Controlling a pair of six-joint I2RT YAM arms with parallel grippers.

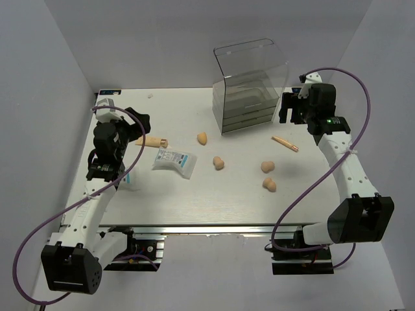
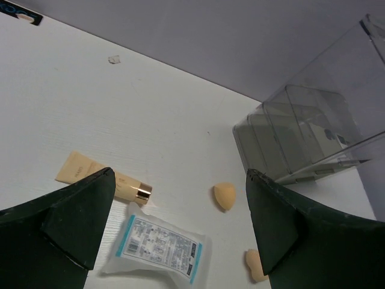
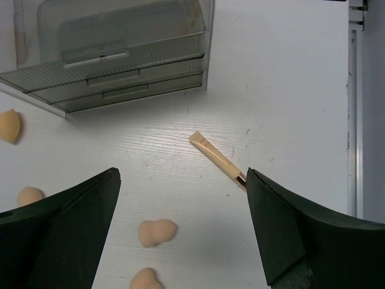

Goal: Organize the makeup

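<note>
Looking down from top cam: L gripper (image 1: 141, 123) hangs over the table's (image 1: 194, 207) 9 o'clock side, jaws spread, nothing held. Tube (image 1: 151, 140) lies just at its 5 o'clock, flat on the table. Packet (image 1: 174, 161) lies flat at 4 o'clock of the tube, close but apart. R gripper (image 1: 290, 107) sits at 3 o'clock of the box (image 1: 249, 87), near its side wall, also spread w/ nothing in it. Stick (image 1: 284, 144) lies at 6 o'clock of R gripper, well clear of it. The 4 sponges (image 1: 218, 162) are all loose on the table: one mid-table, one at its 11 o'clock, two close together at its 4 o'clock. Box stands at 1 o'clock of mid-table.

L wrist cam: L gripper (image 2: 179, 173) is wide open, w/ the packet, the tube's collar end and a sponge in view btwn the jaws. Tube (image 2: 102, 177) is partly hidden behind the 9 o'clock jaw, gold collar showing. Packet (image 2: 159, 244) lies at 6 o'clock, sponges (image 2: 224, 195) toward 4 o'clock, box (image 2: 307, 138) at 2 o'clock.

R wrist cam: R gripper (image 3: 181, 174) is wide open too. Stick (image 3: 218, 158) lies slanted btwn the jaws, its lower end meeting the 3 o'clock jaw's edge; contact can't be told. Box (image 3: 120, 66) is at 11 o'clock, w/ sponges (image 3: 157, 232) spread from 6 to 9 o'clock.
</note>
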